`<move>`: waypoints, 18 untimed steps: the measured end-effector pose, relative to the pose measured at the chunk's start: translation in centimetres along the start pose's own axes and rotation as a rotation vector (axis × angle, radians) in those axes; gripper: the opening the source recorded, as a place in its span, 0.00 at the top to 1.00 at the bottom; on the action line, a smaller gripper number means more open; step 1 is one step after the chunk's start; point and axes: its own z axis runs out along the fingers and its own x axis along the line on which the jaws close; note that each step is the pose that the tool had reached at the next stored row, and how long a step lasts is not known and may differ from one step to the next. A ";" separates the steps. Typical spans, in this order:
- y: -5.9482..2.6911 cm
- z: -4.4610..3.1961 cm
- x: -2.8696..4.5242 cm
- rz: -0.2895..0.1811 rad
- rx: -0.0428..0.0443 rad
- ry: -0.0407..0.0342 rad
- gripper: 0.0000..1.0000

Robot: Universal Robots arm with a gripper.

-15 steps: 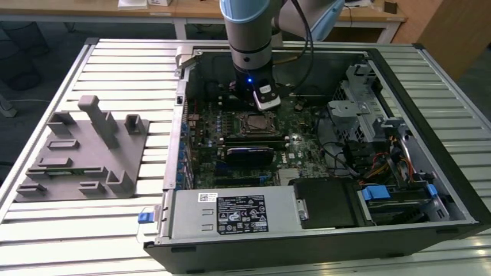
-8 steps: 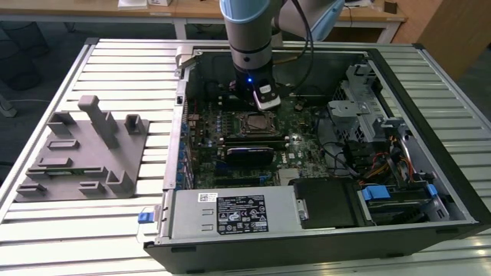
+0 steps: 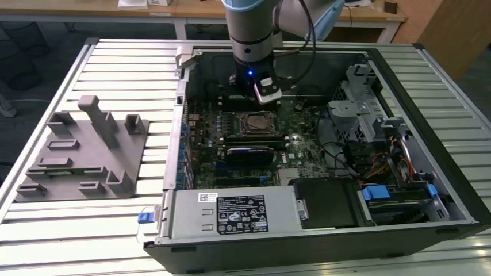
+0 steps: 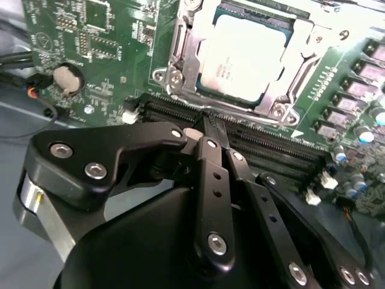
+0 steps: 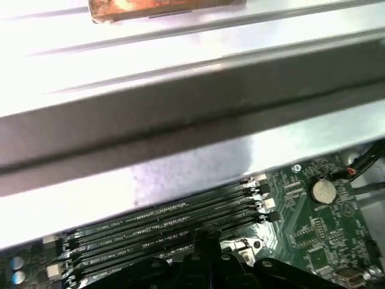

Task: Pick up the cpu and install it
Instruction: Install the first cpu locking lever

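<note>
The cpu [image 4: 242,55], a silvery square chip, lies flat inside the metal socket frame [image 4: 177,57] on the green motherboard [image 4: 96,36]. In the exterior view the cpu [image 3: 254,122] sits mid-board in the open computer case [image 3: 429,190]. My gripper [image 3: 265,99] hangs just above the board, a little behind the socket. Its black fingertips [image 4: 203,125] meet with nothing between them, over the memory slots [image 4: 258,138] beside the socket. The first wrist view shows the same tips [image 5: 204,241] closed above those slots [image 5: 162,224].
A grey plastic holder block [image 3: 84,152] with posts stands on the slatted table at the exterior view's left. Inside the case are a power supply [image 3: 230,213], a drive cage [image 3: 360,109] and cables [image 3: 376,169]. A coin battery [image 4: 66,78] and the case wall [image 5: 180,138] are close by.
</note>
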 end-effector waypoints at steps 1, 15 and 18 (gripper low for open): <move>0.05 -0.23 -0.03 0.000 0.0001 0.0000 0.89; 0.19 -0.59 -0.25 -0.007 0.0524 -0.0050 0.89; 0.25 -0.55 -0.45 -0.012 0.0937 -0.0032 0.89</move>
